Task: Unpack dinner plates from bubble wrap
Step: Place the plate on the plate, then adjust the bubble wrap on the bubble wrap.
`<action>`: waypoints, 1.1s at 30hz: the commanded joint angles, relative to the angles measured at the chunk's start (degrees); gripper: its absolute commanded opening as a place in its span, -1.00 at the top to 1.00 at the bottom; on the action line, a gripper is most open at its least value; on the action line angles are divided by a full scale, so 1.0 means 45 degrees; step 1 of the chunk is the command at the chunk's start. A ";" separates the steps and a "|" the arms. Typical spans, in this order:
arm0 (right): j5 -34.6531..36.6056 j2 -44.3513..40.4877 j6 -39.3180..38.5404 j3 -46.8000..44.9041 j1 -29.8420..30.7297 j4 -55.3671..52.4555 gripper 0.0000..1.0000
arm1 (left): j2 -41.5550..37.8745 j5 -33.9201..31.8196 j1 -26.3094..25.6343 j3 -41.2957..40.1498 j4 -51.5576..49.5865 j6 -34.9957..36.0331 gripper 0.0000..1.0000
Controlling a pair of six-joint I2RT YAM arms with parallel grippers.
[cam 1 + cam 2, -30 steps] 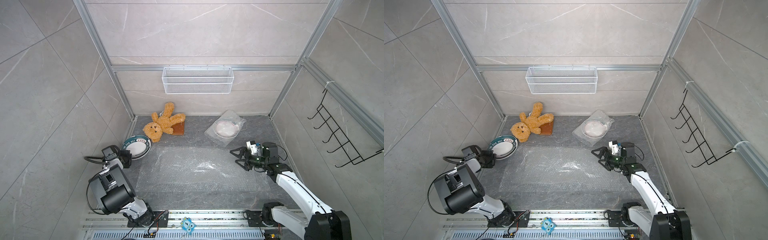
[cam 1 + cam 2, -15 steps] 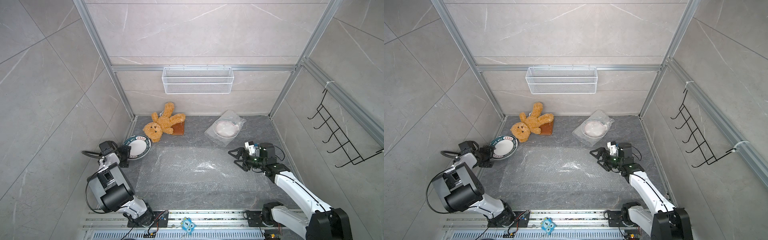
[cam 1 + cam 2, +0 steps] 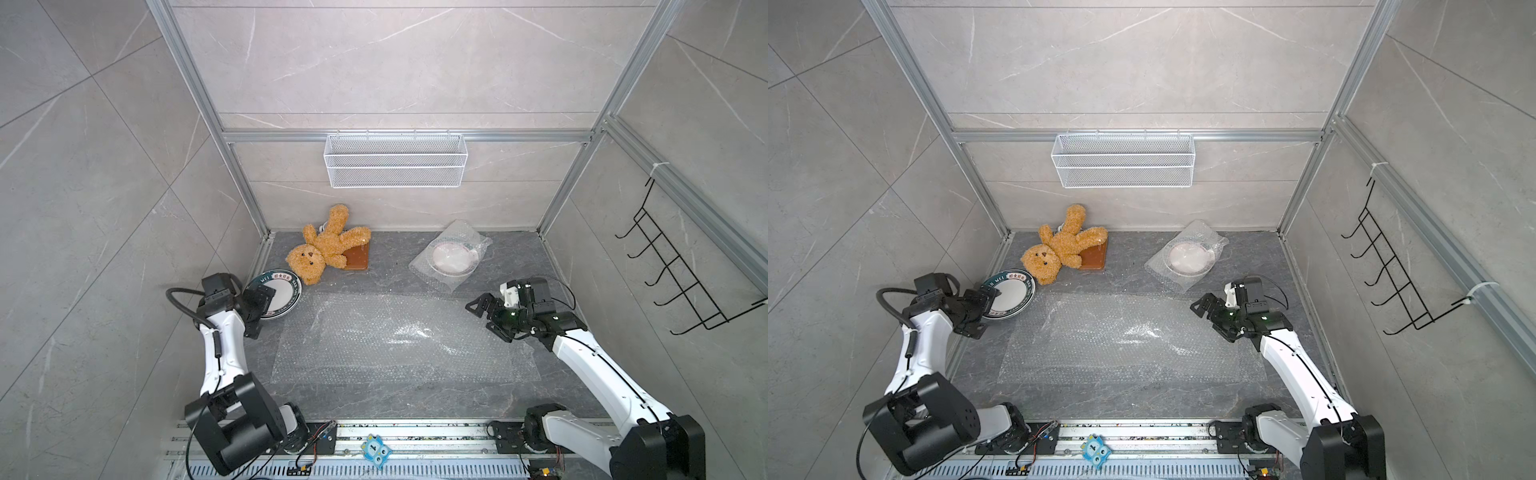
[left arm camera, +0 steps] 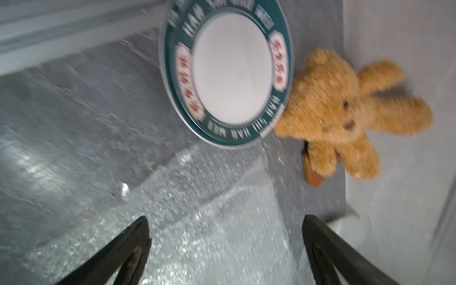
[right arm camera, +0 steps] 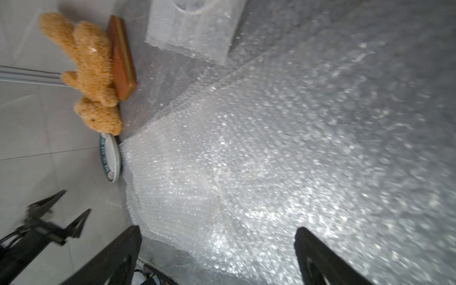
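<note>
There were two round white dinner plates: one bare green-rimmed plate (image 3: 284, 293) ahead of the left gripper (image 4: 225, 222), and one wrapped plate (image 3: 453, 259) in a clear bubble-wrap pouch (image 3: 459, 232) beyond the right gripper (image 5: 217, 229). The flat bubble-wrap sheets (image 3: 395, 340) between both overlapped, count unclear. There was one tan plush bear (image 3: 322, 253) and one brown square slab (image 3: 357, 259).

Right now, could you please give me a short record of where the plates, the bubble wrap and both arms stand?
green-rimmed plate: bare on the table by the left arm, beside the teddy bear
wrapped plate: inside a bubble wrap pouch, near the back wall
bubble wrap sheet: flat, spread mid-table
left fingers: open, empty, near the green-rimmed plate
right fingers: open, empty, above the sheet's right side
brown slab: under the teddy bear
</note>
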 commanded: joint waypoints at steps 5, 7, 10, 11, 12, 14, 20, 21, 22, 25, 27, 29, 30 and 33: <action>0.2531 -0.0470 0.0746 -0.0791 0.0033 -0.3033 -0.94 | 0.0242 0.0764 -0.7008 -0.0315 0.0652 -0.0339 -0.95; 0.2775 -0.0339 0.1023 -0.1037 0.0034 -0.3406 -0.95 | 0.0946 0.1046 -0.8687 -0.0675 0.1726 -0.0939 -0.95; 0.2250 -0.0201 0.1155 -0.1604 0.0038 -0.2533 -0.96 | 0.2190 0.0960 -1.0211 -0.0813 0.2434 -0.1218 -0.94; 0.2182 -0.0046 0.1236 -0.1708 0.0028 -0.2293 -0.95 | 0.2575 0.1079 -1.0509 -0.0889 0.2653 -0.1346 -0.94; 0.2174 0.0097 0.1291 -0.1711 0.0037 -0.2171 -0.95 | 0.2851 0.1123 -1.0640 -0.1001 0.2846 -0.1486 -0.93; 0.2221 0.0379 0.1396 -0.1763 0.0033 -0.1717 -0.96 | 0.3254 0.1147 -1.0824 -0.1483 0.3369 -0.1829 -0.93; 0.2809 0.1147 0.1676 -0.1785 -0.0043 -0.1240 -0.99 | 0.3640 0.1047 -1.0893 -0.2709 0.4093 -0.2272 -0.92; 0.2755 0.1352 0.1736 -0.1843 -0.0093 -0.1081 -0.99 | 0.3688 0.1098 -1.0894 -0.2851 0.4178 -0.2292 -0.92; 0.2646 0.1526 0.1802 -0.1929 -0.0114 -0.0916 -0.99 | 0.3728 0.1103 -1.0892 -0.2980 0.4221 -0.2305 -0.92; 0.2312 0.2011 0.2124 -0.2248 -0.0285 -0.0238 -0.99 | 0.3742 0.1125 -1.0894 -0.3388 0.4396 -0.2413 -0.92; 0.2312 0.2107 0.2377 -0.2420 -0.0418 0.0006 -0.99 | 0.3682 0.1124 -1.0894 -0.3603 0.4495 -0.2451 -0.92; 0.2589 0.2047 0.2670 -0.2555 -0.0512 0.0040 -0.99 | 0.3660 0.1054 -1.0894 -0.3778 0.4537 -0.2541 -0.91; 0.2739 0.2040 0.2758 -0.2585 -0.0561 0.0004 -1.00 | 0.3678 0.1029 -1.0894 -0.3813 0.4528 -0.2566 -0.92; 0.3121 0.2112 0.2845 -0.2610 -0.0847 -0.0060 -1.00 | 0.3756 0.1089 -1.0894 -0.4010 0.4615 -0.2719 -0.92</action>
